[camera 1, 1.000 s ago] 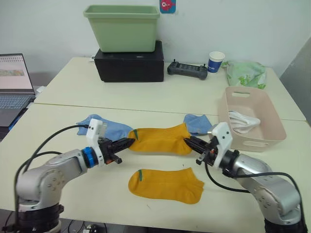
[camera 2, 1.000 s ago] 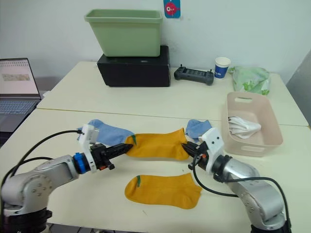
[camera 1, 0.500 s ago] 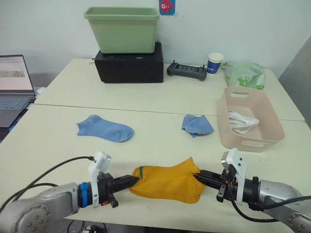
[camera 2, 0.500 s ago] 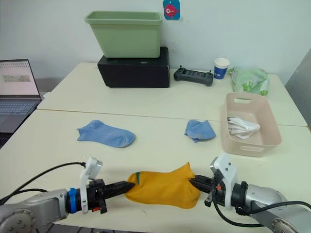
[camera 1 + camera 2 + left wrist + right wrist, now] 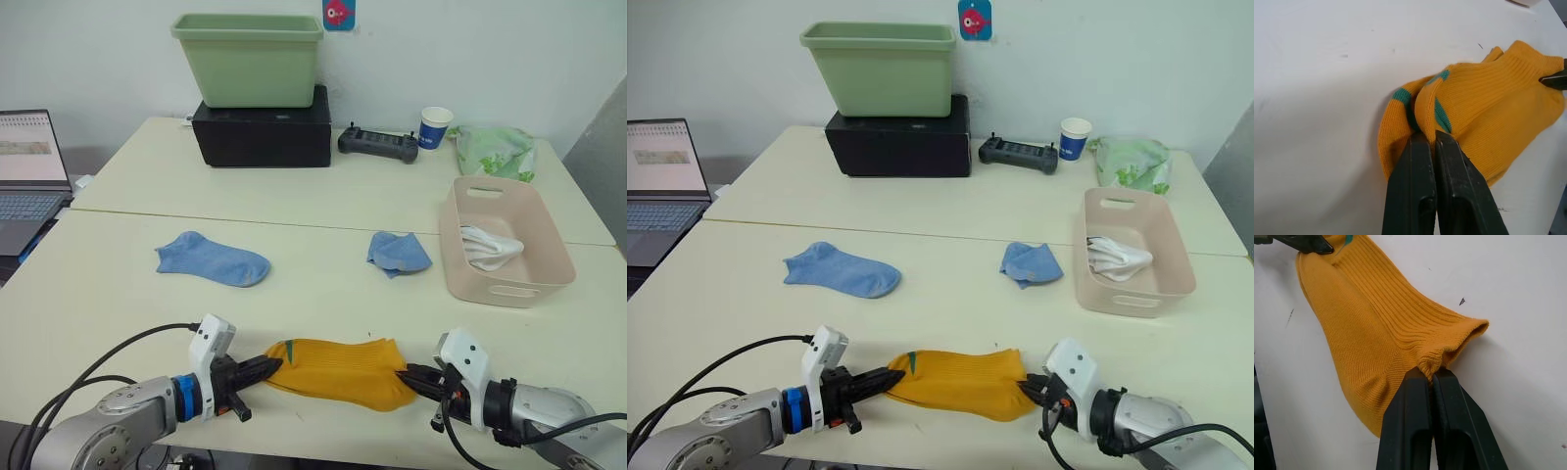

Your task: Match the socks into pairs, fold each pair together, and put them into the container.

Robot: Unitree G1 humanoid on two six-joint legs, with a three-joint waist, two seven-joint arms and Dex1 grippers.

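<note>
Both grippers are pinching the same mustard-yellow sock: the left gripper (image 5: pixel 263 369) is pressed together on its green-marked toe end, the right gripper (image 5: pixel 411 376) is pressed together on the ribbed cuff end. A second ago they held this sock (image 5: pixel 338 370) stretched between them well out over the bench (image 5: pixel 323 206), across the two blue socks. Half a second ago it hung bunched above the second yellow sock at the near edge. Now it lies flattened on top of that one; the left wrist view shows two green-marked yellow layers (image 5: pixel 1415 105) stacked under the fingertips, roughly aligned.

I judge the yellow pair to be matched and laid together, so the pairing step for this colour is about done and the fold is next. Since both grippers are clamped on the ends of the upper sock, one end could be carried over to the other, though the lower sock would need to be caught too or it will stay behind.

One light blue sock (image 5: pixel 211 260) lies flat left of centre, the other (image 5: pixel 397 252) is crumpled to the right, near the pink container (image 5: pixel 505 284). These two are well apart and not yet paired. Inside the container, white sock fabric (image 5: pixel 490 245) is already bundled. By that count, one pair is stored, one is in hand and one is untouched.
</note>
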